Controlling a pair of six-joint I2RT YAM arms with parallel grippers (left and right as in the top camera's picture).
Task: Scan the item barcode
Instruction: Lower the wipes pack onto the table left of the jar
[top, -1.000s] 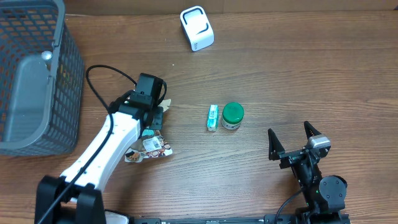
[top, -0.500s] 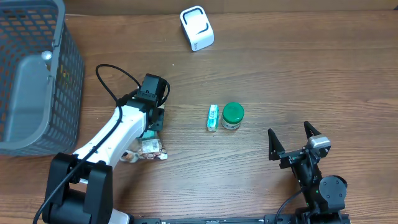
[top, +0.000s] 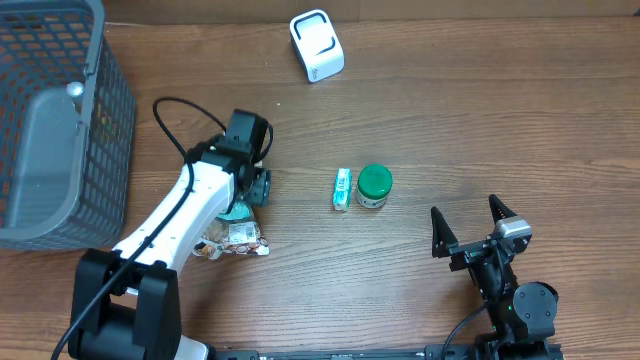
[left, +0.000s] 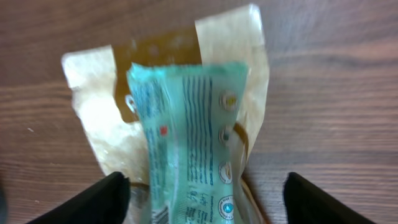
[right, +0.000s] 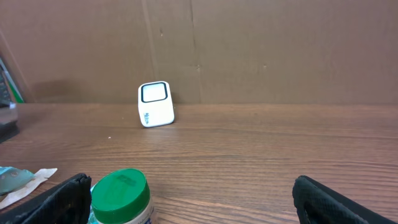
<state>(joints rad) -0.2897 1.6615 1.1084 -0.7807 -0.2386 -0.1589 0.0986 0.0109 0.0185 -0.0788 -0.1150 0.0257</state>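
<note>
L pincer (left: 211, 200): jaws wide, holding nothing; we see its dark fingertips (left: 109, 199) at both lower corners of the wrist view
Teal pkt (left: 186, 143): task item; lies between the L fingertips, clear of both; printed face up, small round icons down one edge
Tan wrapper (left: 93, 118): under the teal pkt, showing past both its sides & its far end; flat on the wood
L arm (top: 185, 215): white; runs from the near table edge up to the pkts, covering part of them in the overhead view
Small teal box (top: 343, 188): mid-table, near the L pincer, apart from it
Green-lid jar (top: 374, 185): upright, just beside the teal box on the R-arm side; we can't tell if they touch
R pincer (top: 466, 212): jaws wide, nothing between them; near table edge, well apart from all goods
Scanner (top: 317, 45): white w/ dark-rimmed window; far edge of table, well apart from the teal pkt
Basket (top: 110, 110): grey mesh, far corner on the L side; we can't make out contents
Table (top: 480, 110): brown wood
</note>
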